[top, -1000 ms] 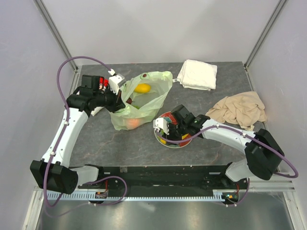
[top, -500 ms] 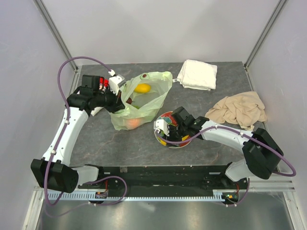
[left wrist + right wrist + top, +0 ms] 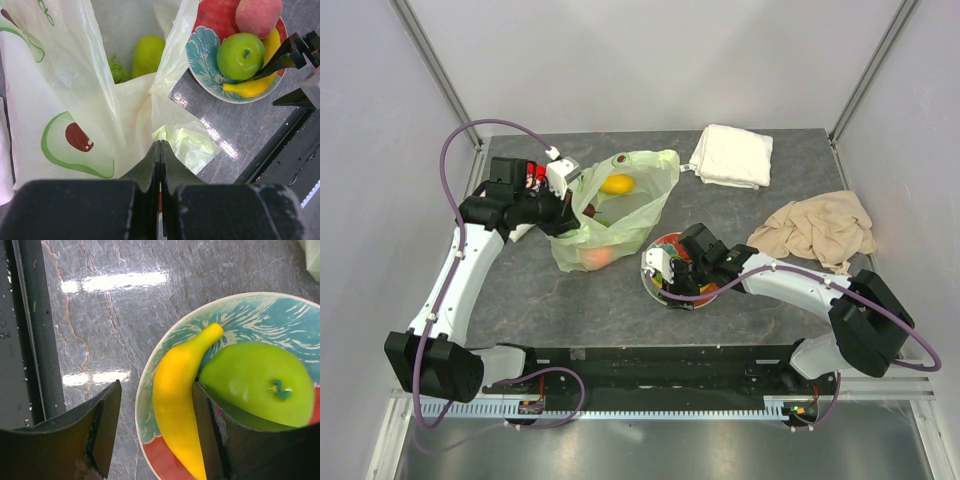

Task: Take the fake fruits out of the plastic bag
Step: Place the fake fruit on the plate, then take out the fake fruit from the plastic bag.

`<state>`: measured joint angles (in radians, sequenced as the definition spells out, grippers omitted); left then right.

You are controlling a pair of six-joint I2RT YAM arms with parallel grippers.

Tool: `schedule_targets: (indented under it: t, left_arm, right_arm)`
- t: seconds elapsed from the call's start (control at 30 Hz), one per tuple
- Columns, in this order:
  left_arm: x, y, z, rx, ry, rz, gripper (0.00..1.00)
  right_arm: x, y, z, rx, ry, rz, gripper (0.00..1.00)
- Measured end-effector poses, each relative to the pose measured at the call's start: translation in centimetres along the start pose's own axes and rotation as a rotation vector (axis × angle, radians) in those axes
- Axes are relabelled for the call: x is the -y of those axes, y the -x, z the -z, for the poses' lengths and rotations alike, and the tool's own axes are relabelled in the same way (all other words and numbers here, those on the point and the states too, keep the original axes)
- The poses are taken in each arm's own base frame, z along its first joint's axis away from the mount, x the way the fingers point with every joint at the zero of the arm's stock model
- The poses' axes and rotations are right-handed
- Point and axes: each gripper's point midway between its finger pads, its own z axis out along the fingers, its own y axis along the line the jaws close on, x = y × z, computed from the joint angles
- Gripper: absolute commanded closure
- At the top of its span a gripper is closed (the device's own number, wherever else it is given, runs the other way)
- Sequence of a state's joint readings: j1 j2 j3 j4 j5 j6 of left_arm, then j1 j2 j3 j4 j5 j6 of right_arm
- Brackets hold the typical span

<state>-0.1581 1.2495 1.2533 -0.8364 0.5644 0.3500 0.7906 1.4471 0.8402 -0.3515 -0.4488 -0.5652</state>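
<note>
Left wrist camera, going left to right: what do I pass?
Avocado print on the plastic bag → pear inside it → green apple on the plate → right gripper.

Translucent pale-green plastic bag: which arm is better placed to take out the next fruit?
Right. The right hand stands open over the red-and-teal flowered plate where the yellow plastic banana lies. The left hand is shut on the pale-green plastic bag, holding its mouth open.

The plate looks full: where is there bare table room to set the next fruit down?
Bare tabletop lies on the near side of the plastic bag, between left arm and plate, and between bag and beige towel. The plate is crowded.
</note>
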Motion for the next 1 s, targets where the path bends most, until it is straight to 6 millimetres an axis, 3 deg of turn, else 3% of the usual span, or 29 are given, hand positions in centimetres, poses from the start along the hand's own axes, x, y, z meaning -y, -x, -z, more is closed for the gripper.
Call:
schedule_targets:
  t: [0.2,0.43,0.6,0.73,0.87,1.0]
  left_arm:
    - [0.4,0.1,0.0,0.008,-0.025,-0.012,0.98]
    - [2.0,-0.3,0.3,0.016,-0.096,-0.01,0.98]
    - [3.4,-1.4,0.8,0.018,-0.126,-0.003,0.98]
    - [4.4,-2.0,1.4,0.027,-0.152,-0.001,0.98]
    - [5.2,-2.5,1.7,0.027,-0.176,0.006,0.98]
    - [5.2,-2.6,1.7,0.022,-0.176,0.009,0.98]
  right_arm:
    - [-0.8,2.3,2.0,0.033,0.01,-0.018,0.29]
    - [0.0,10.3,7.0,0.183,-0.024,-0.01,0.28]
    - [3.0,16.3,8.9,0.284,-0.101,-0.016,0.33]
    - [7.6,19.4,6.5,0.299,-0.186,-0.027,0.41]
    - [13.1,20.0,1.3,0.252,-0.242,-0.058,0.45]
    - [19.6,18.1,-3.6,0.201,-0.31,-0.119,0.27]
